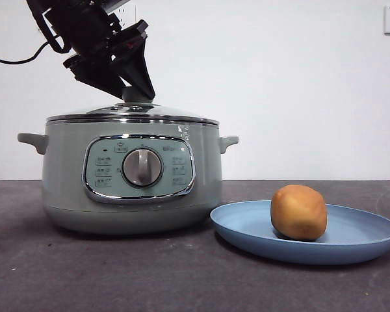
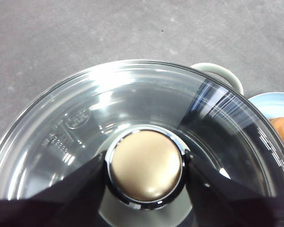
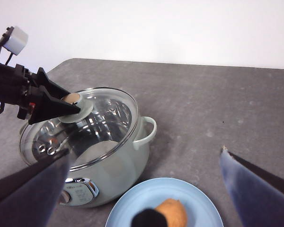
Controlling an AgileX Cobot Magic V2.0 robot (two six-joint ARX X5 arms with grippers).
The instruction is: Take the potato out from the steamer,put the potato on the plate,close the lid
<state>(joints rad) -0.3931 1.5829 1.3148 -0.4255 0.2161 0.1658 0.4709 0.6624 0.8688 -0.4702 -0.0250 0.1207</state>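
The pale green steamer (image 1: 65, 175) stands at the left with the glass lid (image 1: 133, 112) resting on its rim. My left gripper (image 1: 135, 91) comes down from the upper left, its jaws half open and opening on either side of the lid's knob (image 2: 144, 165). The potato (image 1: 298, 212) lies on the light-blue plate (image 1: 247, 227) to the right of the steamer. My right gripper (image 3: 144, 150) is open and empty, high above the plate (image 3: 132, 203) and potato (image 3: 175, 210). It is out of the front view. The right wrist view also shows the left gripper (image 3: 68, 106) on the lid (image 3: 109, 113).
The steamer and plate stand on a dark grey table (image 1: 182, 279) before a white wall. The steamer's side handle (image 1: 229, 142) points toward the plate. A black cable (image 1: 13, 62) runs along the left arm.
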